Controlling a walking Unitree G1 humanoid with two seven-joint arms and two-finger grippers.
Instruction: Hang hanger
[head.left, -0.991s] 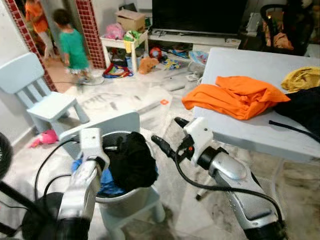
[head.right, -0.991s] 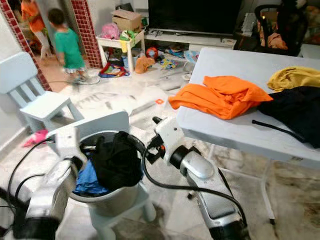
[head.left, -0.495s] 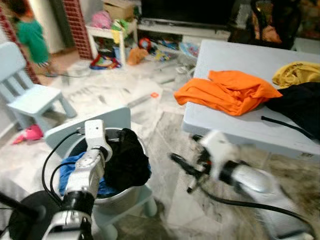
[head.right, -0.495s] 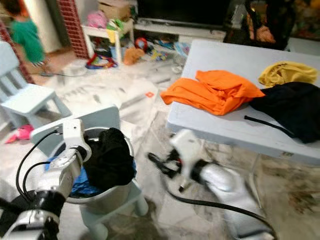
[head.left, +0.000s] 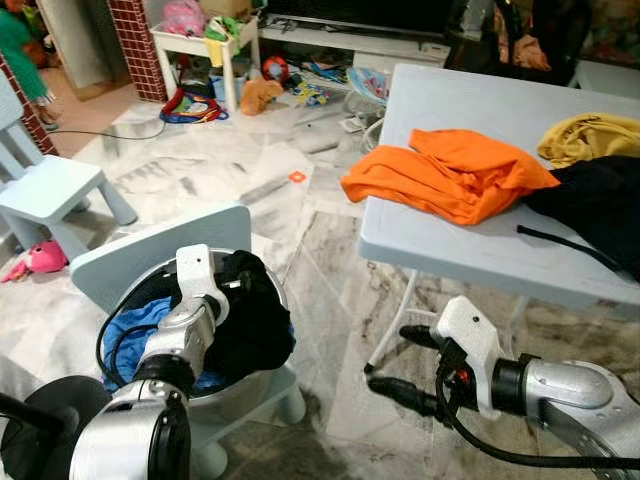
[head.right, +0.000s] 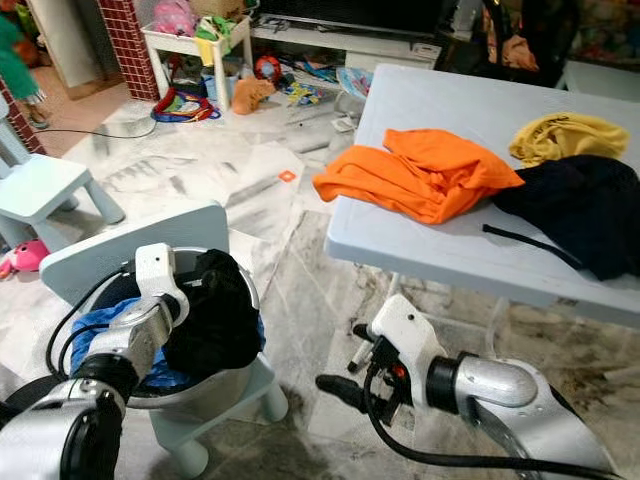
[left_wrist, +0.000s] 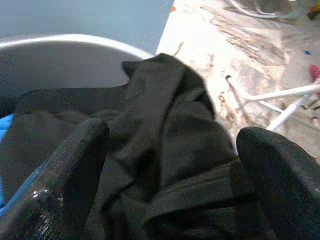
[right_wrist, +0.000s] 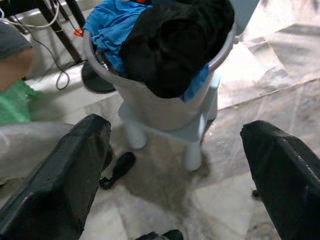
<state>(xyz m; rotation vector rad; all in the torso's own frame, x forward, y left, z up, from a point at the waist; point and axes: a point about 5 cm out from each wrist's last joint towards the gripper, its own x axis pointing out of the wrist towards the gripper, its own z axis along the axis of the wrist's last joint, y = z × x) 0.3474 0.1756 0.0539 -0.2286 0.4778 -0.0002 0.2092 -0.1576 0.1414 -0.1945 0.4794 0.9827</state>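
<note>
A grey bucket (head.left: 243, 384) stands on a small pale-blue chair (head.left: 160, 252), packed with a black garment (head.left: 258, 318) and a blue cloth (head.left: 128, 332). My left gripper (left_wrist: 175, 131) is open, its fingers on either side of the black garment's top fold. My right gripper (head.left: 388, 358) is open and empty, at about the bucket's height beside the table leg (head.left: 392, 322), and it points at the bucket (right_wrist: 150, 107). On the table (head.left: 470, 250) a thin black rod-like piece (head.left: 568, 250) lies by a black garment (head.left: 595, 205); I cannot tell whether it is a hanger.
An orange garment (head.left: 450, 175) and a yellow one (head.left: 590, 135) lie on the table. A second small blue chair (head.left: 50, 190) and a pink toy (head.left: 40, 258) are to the left. Toys and a low shelf sit at the back. A person (head.left: 15, 40) stands far left.
The camera has tilted down and shifted. My right arm moved and sank a little by the table leg. My left gripper sank onto the black garment. The person moved off left.
</note>
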